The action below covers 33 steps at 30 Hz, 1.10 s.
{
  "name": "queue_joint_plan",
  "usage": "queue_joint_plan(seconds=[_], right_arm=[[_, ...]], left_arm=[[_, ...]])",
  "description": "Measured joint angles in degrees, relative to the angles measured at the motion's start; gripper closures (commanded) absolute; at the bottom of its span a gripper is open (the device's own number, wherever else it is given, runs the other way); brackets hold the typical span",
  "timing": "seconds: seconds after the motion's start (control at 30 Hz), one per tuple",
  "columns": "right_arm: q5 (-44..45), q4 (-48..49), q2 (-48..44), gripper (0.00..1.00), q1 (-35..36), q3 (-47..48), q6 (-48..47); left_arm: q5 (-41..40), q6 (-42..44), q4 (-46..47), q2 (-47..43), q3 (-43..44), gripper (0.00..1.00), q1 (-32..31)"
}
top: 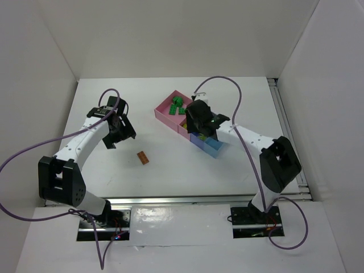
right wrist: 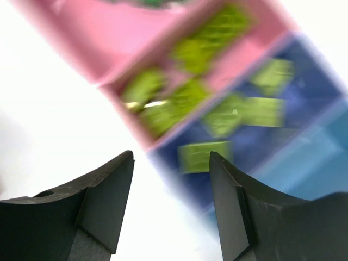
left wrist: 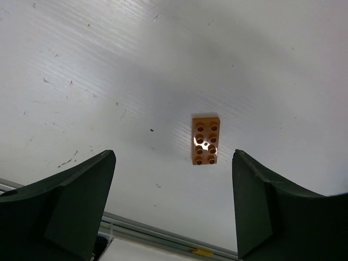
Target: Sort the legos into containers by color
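Note:
An orange-brown lego (top: 143,157) lies flat on the white table, studs up; it also shows in the left wrist view (left wrist: 205,141). My left gripper (top: 120,134) is open and empty, hovering up-left of it (left wrist: 174,159). The row of containers (top: 163,112) runs diagonally at centre. Dark green legos (top: 177,105) lie in the far pink bin. My right gripper (top: 200,124) hovers over the row's middle, open and empty (right wrist: 171,157). Its blurred view shows lime legos (right wrist: 179,103) in a pink bin and more lime legos (right wrist: 204,156) in the periwinkle bin (right wrist: 310,76).
The light blue bin (top: 214,149) is the near end of the row and also shows in the right wrist view (right wrist: 326,163). White walls enclose the table on three sides. A metal rail (top: 187,199) runs along the near edge.

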Motion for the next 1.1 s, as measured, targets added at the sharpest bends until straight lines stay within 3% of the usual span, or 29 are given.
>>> queue_joint_plan(seconds=[0.2,0.37,0.53,0.73,0.87,1.1], right_arm=[[-7.8,2.4,-1.1,0.14,13.6,0.0,-3.1],[-11.9,2.6,6.7,0.14,23.6,4.2,-5.6],[-13.2,2.8,15.8,0.14,25.3,9.5,-6.4],[-11.6,3.1,25.2,0.14,25.6,17.9,-6.3],[-10.5,2.8,30.3,0.24,25.7,21.9,-5.9],[-6.4,2.6,33.9,0.65,26.2,26.9,-4.2]], left_arm=[[0.0,0.2,-1.2,0.0,0.1,0.11,3.0],[1.4,0.0,-2.4,-0.8,0.1,0.11,11.4],[3.5,0.4,-2.7,-3.8,-0.5,0.04,17.6],[6.3,3.0,-2.6,-5.6,-2.9,0.04,20.3],[7.6,4.6,-2.1,-7.0,-4.5,0.04,21.4],[9.1,6.2,-1.2,-8.5,-6.5,0.05,22.2]])
